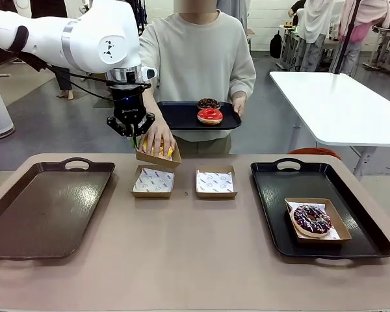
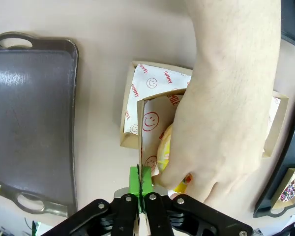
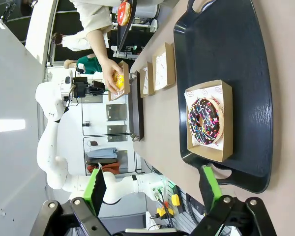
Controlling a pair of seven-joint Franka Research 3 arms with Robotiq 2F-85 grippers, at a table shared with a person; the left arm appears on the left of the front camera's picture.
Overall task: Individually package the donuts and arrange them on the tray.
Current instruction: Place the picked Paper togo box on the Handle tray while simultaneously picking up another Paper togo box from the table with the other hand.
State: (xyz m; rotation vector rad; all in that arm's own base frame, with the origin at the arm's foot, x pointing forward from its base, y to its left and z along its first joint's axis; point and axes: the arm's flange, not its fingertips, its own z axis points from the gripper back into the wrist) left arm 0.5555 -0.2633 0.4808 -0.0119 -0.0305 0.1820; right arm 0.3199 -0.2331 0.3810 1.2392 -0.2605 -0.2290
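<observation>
We found the left tray (image 1: 45, 208) at the bench's (image 1: 195, 260) left edge, the right tray (image 1: 273, 214) at its right edge holding a boxed donut (image 1: 311, 219), and two boxes (image 1: 153, 181) (image 1: 216, 182) between them.

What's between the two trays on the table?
Front view: two empty paper-lined boxes, left box and right box; behind the left, a third box in the left gripper.

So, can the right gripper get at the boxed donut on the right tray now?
Probably yes: the right gripper is open, and the donut lies uncovered in its box on the tray ahead, nothing between.
</observation>
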